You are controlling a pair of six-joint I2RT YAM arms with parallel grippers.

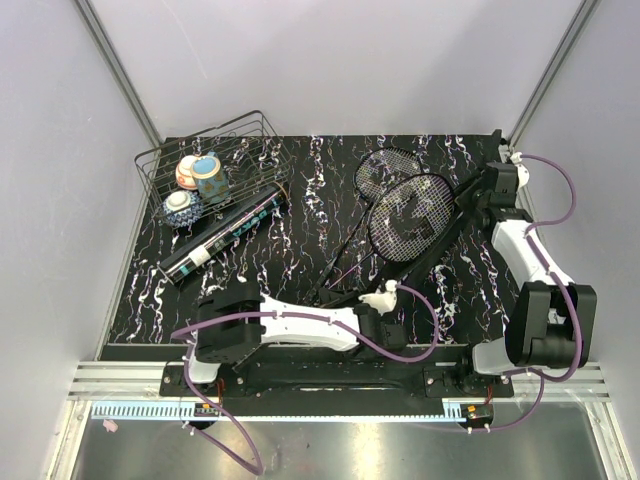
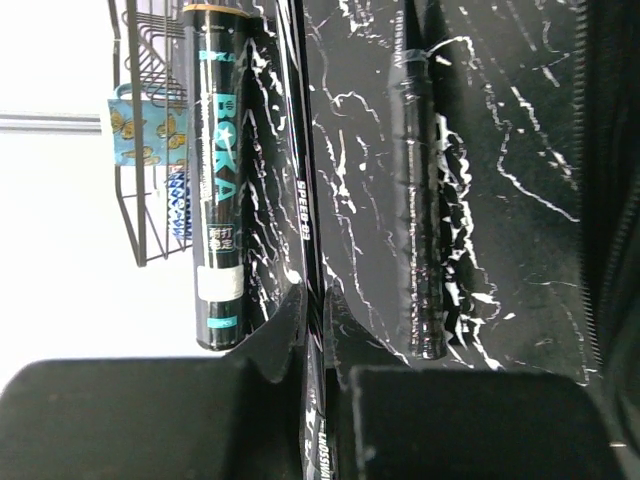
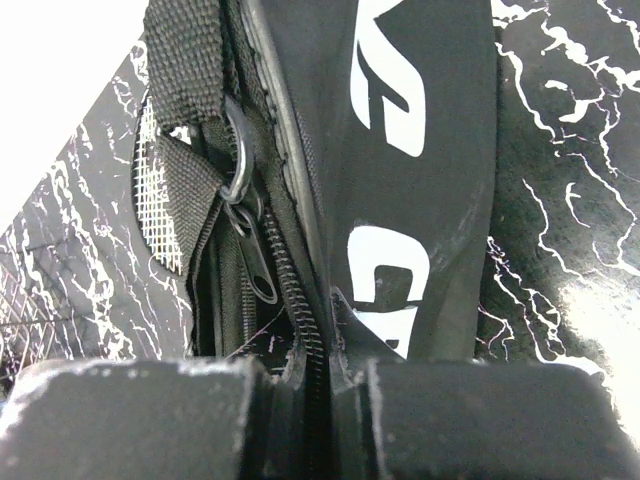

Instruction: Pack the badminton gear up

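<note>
Racket (image 2: 310,220) with "SPEED" printed on its thin black shaft is pinched by the left claw (image 2: 315,338), whose two fingers are pressed together on the shaft low in the left wrist view. Just right of that shaft, a second racket (image 2: 420,220) lies flat on the marbled black table (image 1: 300,190), its wrapped handle ending near the claw but clear of the fingers. On the other side of the shaft lies the long black tube (image 2: 215,180), roughly parallel to it. Beyond the tube is a wire basket (image 1: 160,165) holding patterned bowls (image 1: 205,175). From above, both rackets' oval heads lie side by side in the middle right of the table, and their shafts run down toward the left arm. The right claw (image 3: 325,335) is also pressed together, pinching the edge of the black bag (image 3: 420,200) with its large white letters. The zipper pull (image 3: 255,265) hangs just left of the pinched edge, beside a dark gap along the zipper teeth. A patch of racket strings shows past the bag on that side. In the top view the right claw sits near the far right corner of the table.
</note>
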